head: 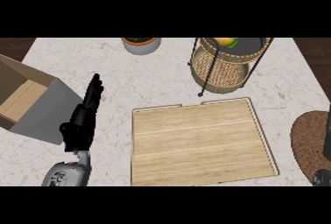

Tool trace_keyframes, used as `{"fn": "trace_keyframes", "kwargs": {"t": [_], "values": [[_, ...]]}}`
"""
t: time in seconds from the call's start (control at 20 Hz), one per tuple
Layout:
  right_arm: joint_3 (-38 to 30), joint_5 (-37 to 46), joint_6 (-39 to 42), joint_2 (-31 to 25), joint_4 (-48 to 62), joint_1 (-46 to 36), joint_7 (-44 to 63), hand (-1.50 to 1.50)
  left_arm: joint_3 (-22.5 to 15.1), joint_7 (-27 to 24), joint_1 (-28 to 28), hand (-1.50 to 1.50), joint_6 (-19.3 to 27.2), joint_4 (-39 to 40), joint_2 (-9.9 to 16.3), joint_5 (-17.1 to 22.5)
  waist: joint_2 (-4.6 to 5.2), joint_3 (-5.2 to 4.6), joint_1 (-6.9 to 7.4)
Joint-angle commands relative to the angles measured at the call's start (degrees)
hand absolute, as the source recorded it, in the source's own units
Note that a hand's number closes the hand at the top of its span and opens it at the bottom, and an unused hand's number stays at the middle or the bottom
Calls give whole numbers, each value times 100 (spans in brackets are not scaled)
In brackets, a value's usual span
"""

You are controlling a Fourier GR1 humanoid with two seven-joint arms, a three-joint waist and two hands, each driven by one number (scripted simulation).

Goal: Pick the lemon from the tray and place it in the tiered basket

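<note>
Lemon (224,41) sits in the tiered basket (227,70) at the tabletop's (129,83) far edge. Wooden tray (200,142) lies near the front edge. Left robot hand (82,118) rests left of the tray, fingers straight, holding nothing. Right robot hand barely in sight at the right edge.

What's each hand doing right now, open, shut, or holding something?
Left hand: open, fingers straight, holding nothing, left of the tray.
Right hand: only a dark sliver at the right edge; state cannot be told.
</note>
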Motion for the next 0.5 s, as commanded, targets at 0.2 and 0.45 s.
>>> {"fn": "trace_keyframes", "kwargs": {"t": [0.2, 0.45], "values": [[-1305, -1556, 772, -536, -1365, 1770, -614, -150, 6, -47, 304, 0, -88, -155, 74, 45, -21, 6, -109], [-2334, -2728, 2104, -1327, -1682, 2853, -1070, -150, 21, -362, 557, 0, -89, -106, 27, 111, -18, 3, -134]]}}
